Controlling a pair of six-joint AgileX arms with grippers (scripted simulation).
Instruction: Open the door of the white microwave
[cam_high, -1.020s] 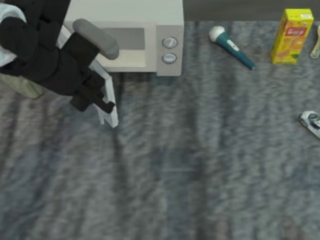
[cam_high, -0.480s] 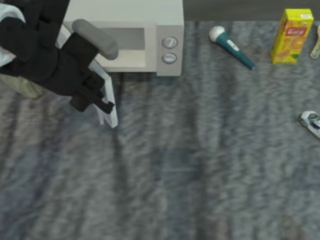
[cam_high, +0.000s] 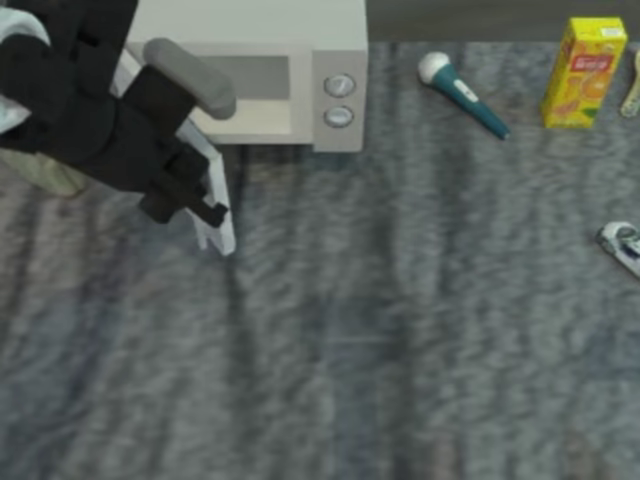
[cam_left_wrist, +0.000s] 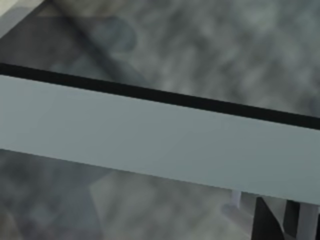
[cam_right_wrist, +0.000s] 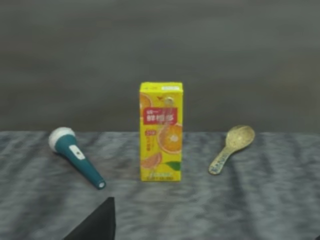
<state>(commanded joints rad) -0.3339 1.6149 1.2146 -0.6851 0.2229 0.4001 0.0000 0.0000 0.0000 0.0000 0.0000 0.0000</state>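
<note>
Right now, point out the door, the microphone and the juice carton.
door (cam_high: 222, 215), top view, on its swung-out free edge.
microphone (cam_high: 470, 100), top view, on the teal handle.
juice carton (cam_right_wrist: 161, 132), right wrist view, on the front face.

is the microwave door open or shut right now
Open. In the top view the door stands swung out from the white microwave, baring its cavity, with the left gripper at the door's outer edge.

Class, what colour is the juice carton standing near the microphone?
Yellow with orange fruit pictures; clearest in the right wrist view.
</note>
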